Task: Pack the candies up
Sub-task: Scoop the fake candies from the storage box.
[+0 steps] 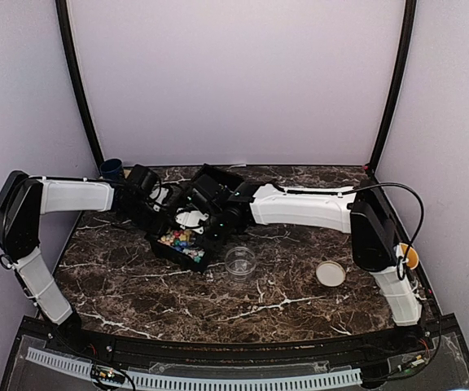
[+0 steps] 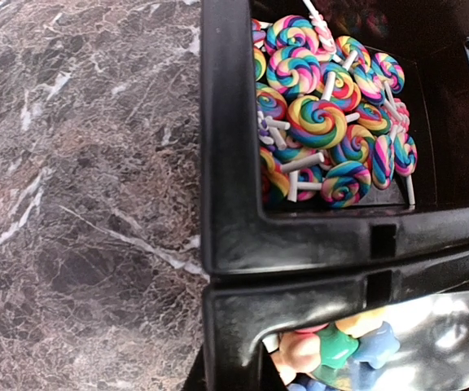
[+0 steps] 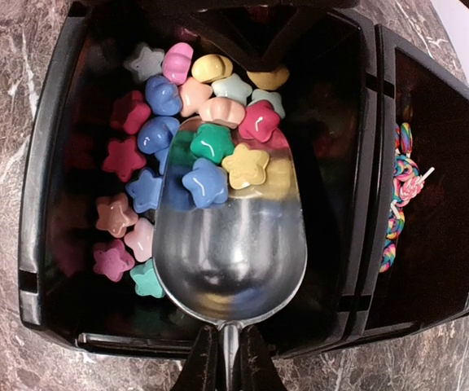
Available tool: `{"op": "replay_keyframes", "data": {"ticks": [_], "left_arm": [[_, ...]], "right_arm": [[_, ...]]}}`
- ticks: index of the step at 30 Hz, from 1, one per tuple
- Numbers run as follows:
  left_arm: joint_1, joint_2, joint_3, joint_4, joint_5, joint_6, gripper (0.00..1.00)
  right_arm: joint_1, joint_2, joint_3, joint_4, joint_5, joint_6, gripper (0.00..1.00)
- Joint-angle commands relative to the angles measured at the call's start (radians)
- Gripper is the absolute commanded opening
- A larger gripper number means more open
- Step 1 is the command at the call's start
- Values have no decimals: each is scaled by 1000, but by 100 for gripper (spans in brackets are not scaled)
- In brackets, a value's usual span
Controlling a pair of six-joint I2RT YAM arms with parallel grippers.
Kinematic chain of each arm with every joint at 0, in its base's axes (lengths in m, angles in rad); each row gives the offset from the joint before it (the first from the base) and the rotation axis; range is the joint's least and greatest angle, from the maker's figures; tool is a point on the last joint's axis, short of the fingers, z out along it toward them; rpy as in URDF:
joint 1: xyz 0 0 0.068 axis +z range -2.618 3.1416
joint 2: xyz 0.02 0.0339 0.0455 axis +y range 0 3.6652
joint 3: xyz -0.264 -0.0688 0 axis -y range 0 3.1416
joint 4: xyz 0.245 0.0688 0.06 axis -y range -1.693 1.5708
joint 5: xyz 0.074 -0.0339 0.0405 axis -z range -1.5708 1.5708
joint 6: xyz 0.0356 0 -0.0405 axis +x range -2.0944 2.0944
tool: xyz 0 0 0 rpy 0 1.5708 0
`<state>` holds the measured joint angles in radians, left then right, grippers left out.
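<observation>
Currently the right claw [image 3: 229, 364] is pinched on the scoop [image 3: 228, 252] handle, with the scoop down in the bin [image 3: 43, 163] straight ahead of it. Candies [image 3: 149, 138] fill that bin. A few sit at the scoop's mouth, the rest mostly to its left. Lollipops [image 2: 316, 122] are in the second bin [image 2: 226, 163], right of this claw. Left claw [image 1: 163, 210] is over by the bins; can't tell if it grips anything. Jar [image 1: 240, 261] and lid [image 1: 330, 274] are on the tabletop [image 1: 137, 285], apart, nearer the bases than either claw.
</observation>
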<state>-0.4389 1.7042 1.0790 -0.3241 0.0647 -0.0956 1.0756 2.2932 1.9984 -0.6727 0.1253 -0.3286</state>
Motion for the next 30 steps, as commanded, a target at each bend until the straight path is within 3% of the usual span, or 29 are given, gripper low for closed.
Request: {"op": "replay_keyframes", "data": {"ticks": [1, 8, 13, 16, 30], "left_arm": [[-20, -179, 59, 273, 159, -43, 0], [-16, -201, 65, 249, 145, -73, 0], [-15, -223, 62, 249, 153, -80, 0], [-13, -221, 75, 201, 89, -91, 0], [25, -183, 104, 133, 62, -123, 0]], "right_arm": [[16, -7, -173, 174, -49, 8, 0], [16, -86, -362, 474, -16, 125, 0], [18, -89, -382, 543, 13, 162, 0], [22, -86, -351, 487, 107, 159, 0], [-19, -262, -644, 761, 12, 229, 0]]}}
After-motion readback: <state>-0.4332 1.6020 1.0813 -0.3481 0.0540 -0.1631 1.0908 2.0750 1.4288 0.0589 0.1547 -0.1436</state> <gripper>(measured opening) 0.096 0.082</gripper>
